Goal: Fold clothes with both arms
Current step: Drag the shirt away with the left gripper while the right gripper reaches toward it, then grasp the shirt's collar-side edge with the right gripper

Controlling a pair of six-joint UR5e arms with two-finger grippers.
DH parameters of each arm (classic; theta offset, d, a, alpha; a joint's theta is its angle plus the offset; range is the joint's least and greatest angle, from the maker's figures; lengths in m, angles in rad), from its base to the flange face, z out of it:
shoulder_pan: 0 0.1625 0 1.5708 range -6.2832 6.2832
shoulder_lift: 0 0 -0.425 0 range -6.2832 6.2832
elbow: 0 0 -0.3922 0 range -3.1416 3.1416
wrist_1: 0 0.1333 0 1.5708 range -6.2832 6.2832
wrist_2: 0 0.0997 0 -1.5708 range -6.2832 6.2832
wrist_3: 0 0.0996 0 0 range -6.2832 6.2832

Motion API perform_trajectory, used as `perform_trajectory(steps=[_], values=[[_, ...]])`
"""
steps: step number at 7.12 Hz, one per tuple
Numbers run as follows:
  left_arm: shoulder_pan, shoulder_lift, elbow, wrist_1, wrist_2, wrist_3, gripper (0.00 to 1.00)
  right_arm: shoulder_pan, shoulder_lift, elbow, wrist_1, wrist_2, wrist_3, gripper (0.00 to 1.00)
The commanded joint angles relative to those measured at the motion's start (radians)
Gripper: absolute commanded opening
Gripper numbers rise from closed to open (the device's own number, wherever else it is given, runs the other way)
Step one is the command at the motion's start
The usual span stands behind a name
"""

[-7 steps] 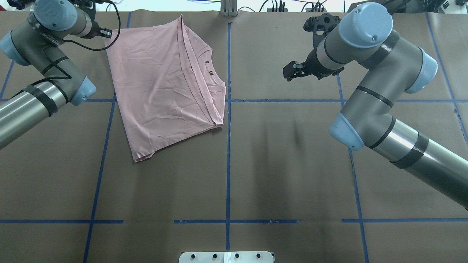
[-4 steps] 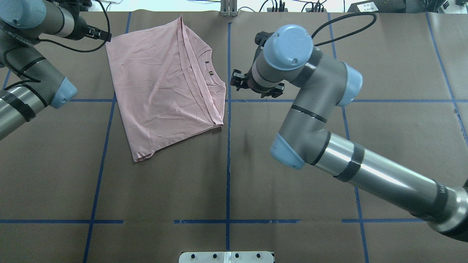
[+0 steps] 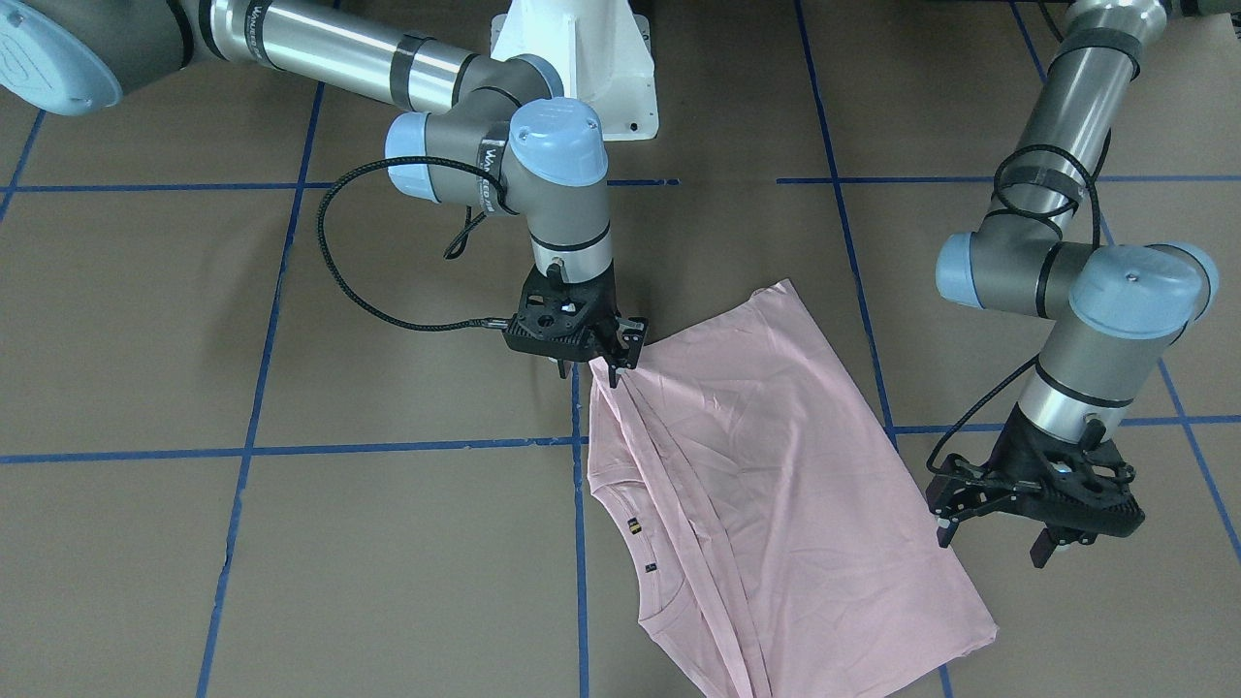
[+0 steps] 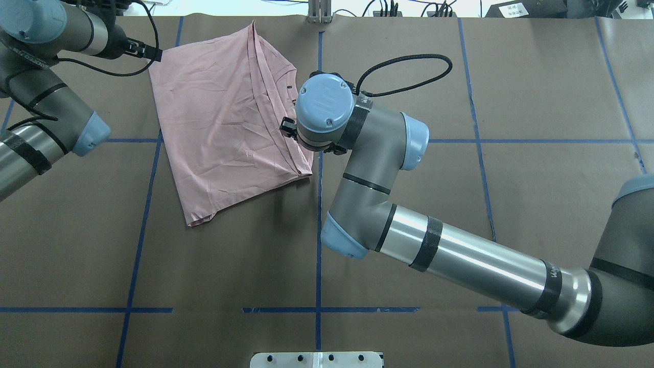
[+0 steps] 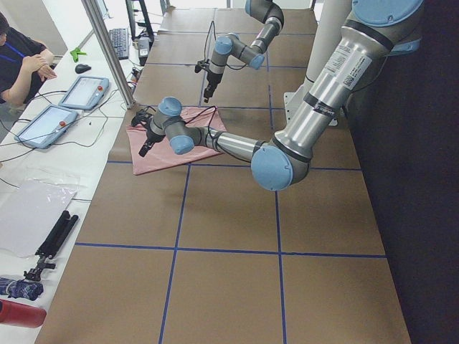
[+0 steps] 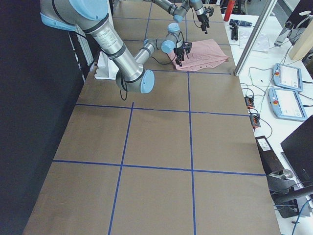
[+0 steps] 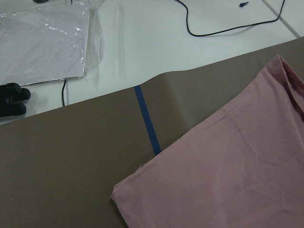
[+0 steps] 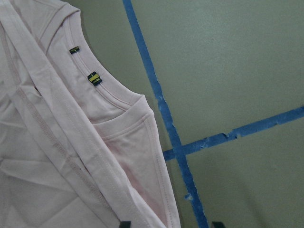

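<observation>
Since the half-folded T-shirt point(image 3: 776, 465) likely needs another fold, the right gripper point(image 3: 591, 368) and left gripper point(image 3: 990, 549) flank opposite edges — the left's jaws wide, the right's closing, both holding nothing.

The bench point(image 4: 230, 266) is covered in brown paper marked into squares with blue tape point(image 4: 318, 230). Along its far edge runs a white table point(image 5: 79, 154) with two tablets point(image 5: 84, 92), a keyboard point(image 5: 117, 43), a plastic sheet point(image 7: 42, 42) and a black cable point(image 7: 228, 29). A metal post point(image 5: 107, 50) rises beside it; a person point(image 5: 21, 57) sits there. A black wall point(image 5: 430, 179) backs the other side.
</observation>
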Motion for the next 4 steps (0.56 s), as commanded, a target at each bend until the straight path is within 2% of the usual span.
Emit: perform_trajectory(steps=[1, 4], values=[[0.008, 0.000, -0.007, 0.001, 0.000, -0.001, 1.00, -0.010, 0.041, -0.075, 0.003, -0.027, -0.002, 0.65], [0.017, 0.000, -0.009, 0.000, 0.000, -0.041, 1.00, -0.021, 0.052, -0.124, 0.076, -0.044, 0.004, 0.62]])
